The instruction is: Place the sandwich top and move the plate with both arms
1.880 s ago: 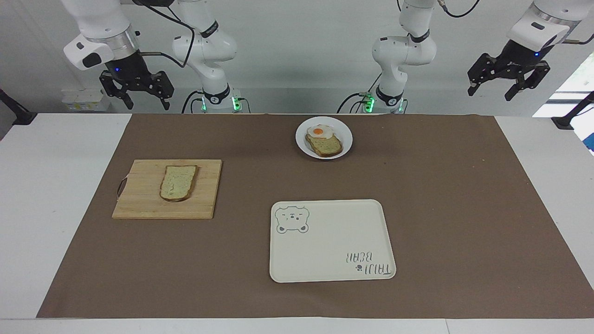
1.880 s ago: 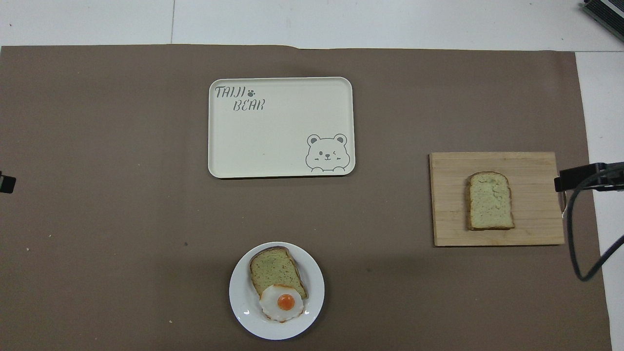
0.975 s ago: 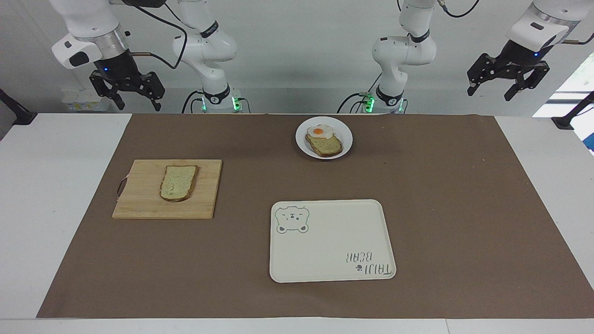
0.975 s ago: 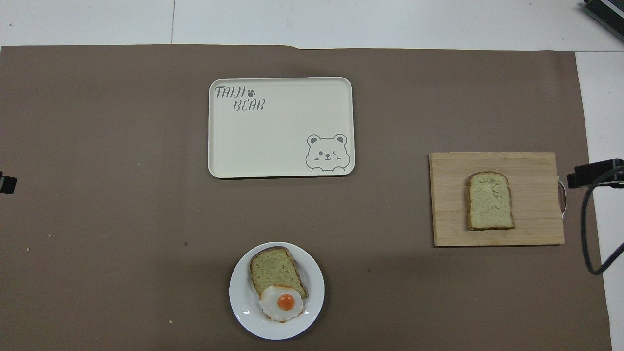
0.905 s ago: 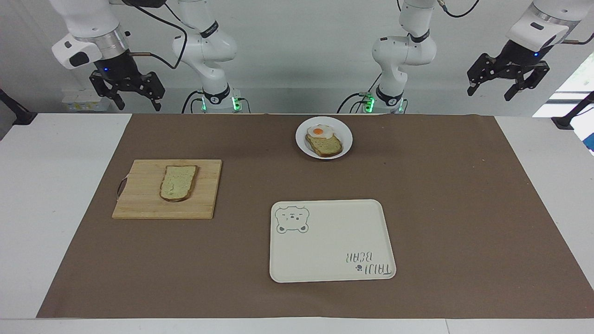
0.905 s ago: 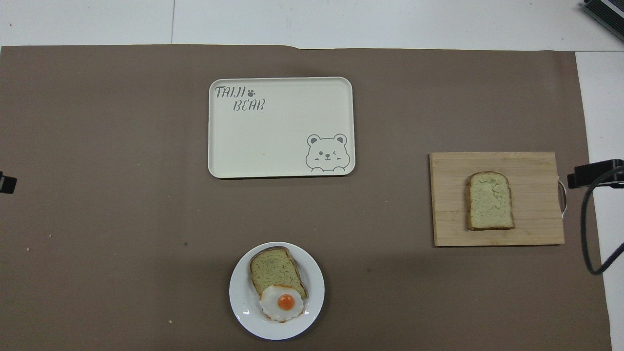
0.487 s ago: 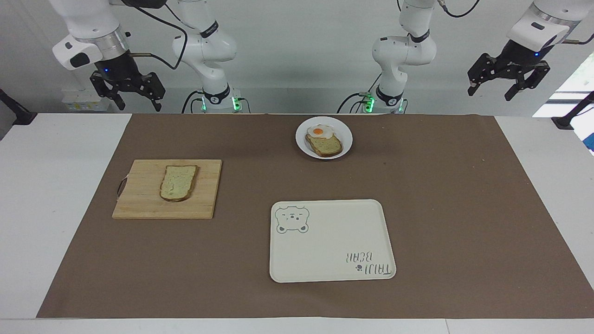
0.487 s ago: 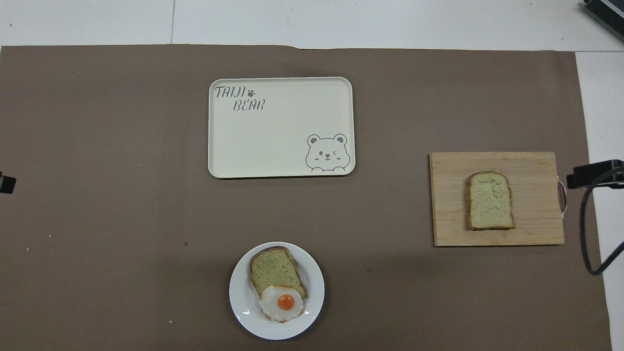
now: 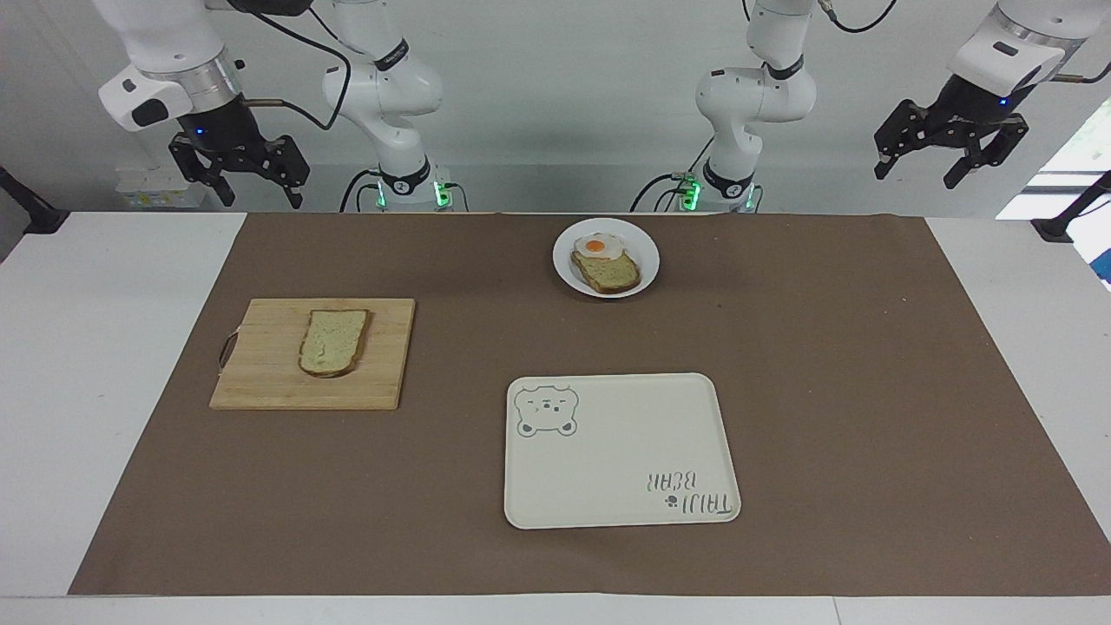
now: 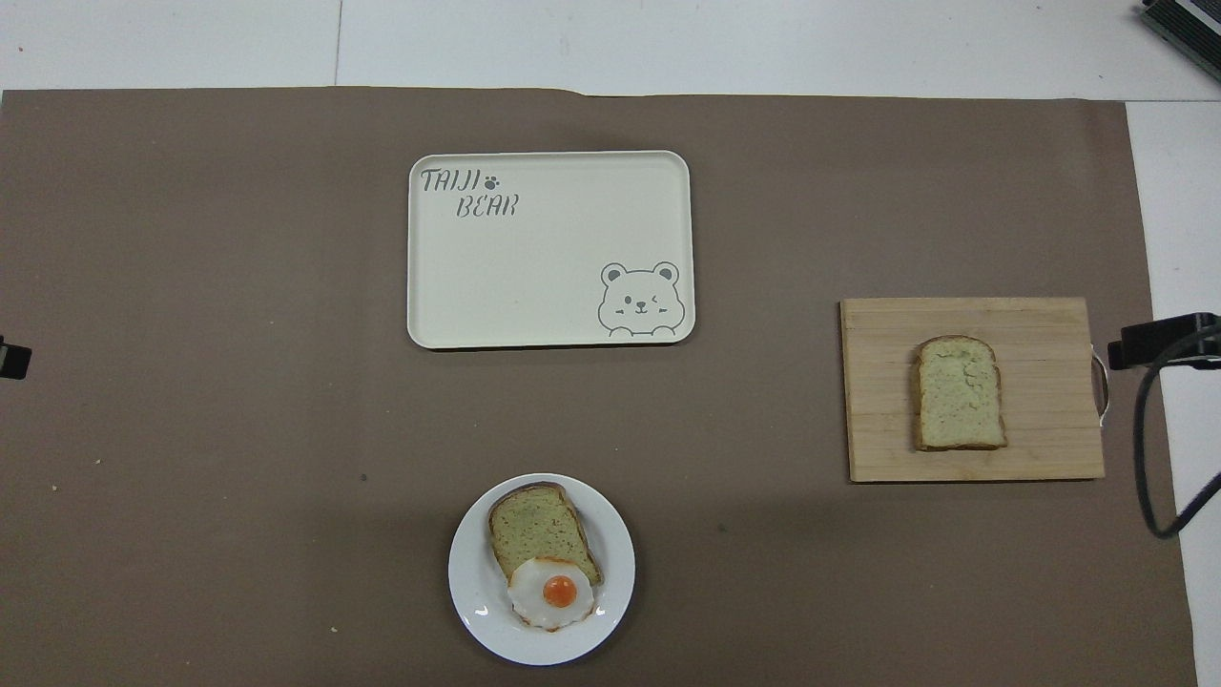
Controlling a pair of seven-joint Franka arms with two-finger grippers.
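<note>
A: Where's the bread for the top?
B: The sandwich top (image 9: 333, 342) lies flat on a wood cutting board (image 9: 260, 386), toward the right arm's end of the desk (image 9: 87, 347). Speckled pale crumb, brown crust, nothing touching it.
A: And the plate?
B: The plate (image 9: 644, 247) — small, round, white, shiny — sits close to the robots' edge of the brown paper mat (image 9: 868, 391). On it there's another slice (image 9: 613, 273) w/ a fried egg (image 9: 596, 246) at the end nearer the robots.
A: Room to move?
B: Lots. Bare mat btw. the board and the plate. The cream tray (image 9: 625, 495), a rounded rectangle w/ a bear drawing, lies farther from the robots than the plate, well apart from it.
A: Grippers?
B: Both up in the air, fingers spread wide, holding nothing. The right gripper (image 9: 253, 186) hangs over the white desk edge near the board's handle; the left gripper (image 9: 916, 169) hangs over the other end — each well apart from the food.
</note>
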